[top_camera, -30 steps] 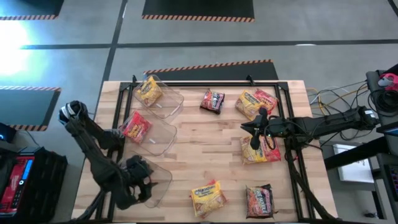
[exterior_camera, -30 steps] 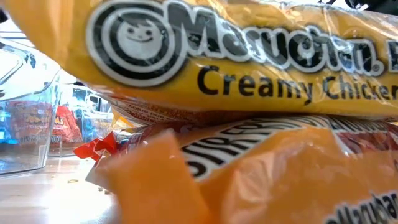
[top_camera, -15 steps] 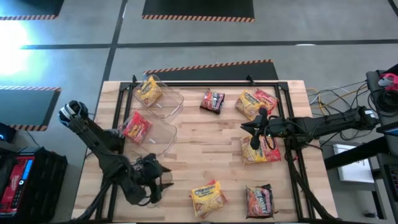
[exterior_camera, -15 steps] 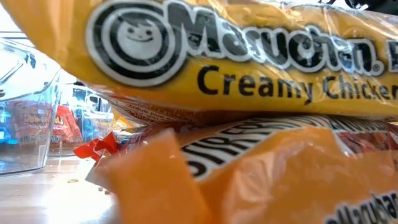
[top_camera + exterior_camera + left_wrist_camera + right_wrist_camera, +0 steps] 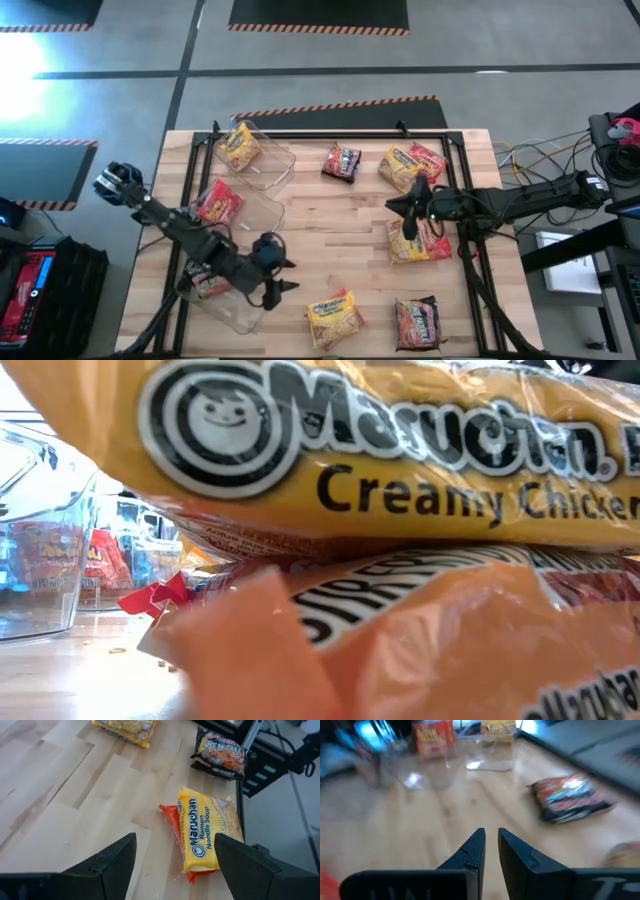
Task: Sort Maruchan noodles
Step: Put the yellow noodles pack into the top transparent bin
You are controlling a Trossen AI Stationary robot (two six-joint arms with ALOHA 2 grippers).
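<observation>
Maruchan noodles lie about the wooden table. A yellow packet (image 5: 335,315) rests on an orange one by the near edge and fills the low view (image 5: 380,450). A dark packet (image 5: 417,320) lies near right, another dark one (image 5: 342,162) at the far middle. Yellow and red packets (image 5: 410,165) sit far right, and a yellow-orange pair (image 5: 415,242) sits at mid right. My left gripper (image 5: 280,275) hangs open and empty, left of the near yellow packet (image 5: 205,832). My right gripper (image 5: 400,207) hovers shut above the mid-right pair.
Three clear bins stand along the left side: the far one (image 5: 268,165) holds a yellow packet, the middle one (image 5: 255,215) a red packet, the near one (image 5: 235,310) a packet half hidden by my left arm. A black frame (image 5: 470,200) edges the table. Bare wood lies in the middle.
My left gripper has swung from over the near-left bin toward the table's right, out over the bare wood, turning as it went and staying open. The near-left bin now shows beside the arm.
</observation>
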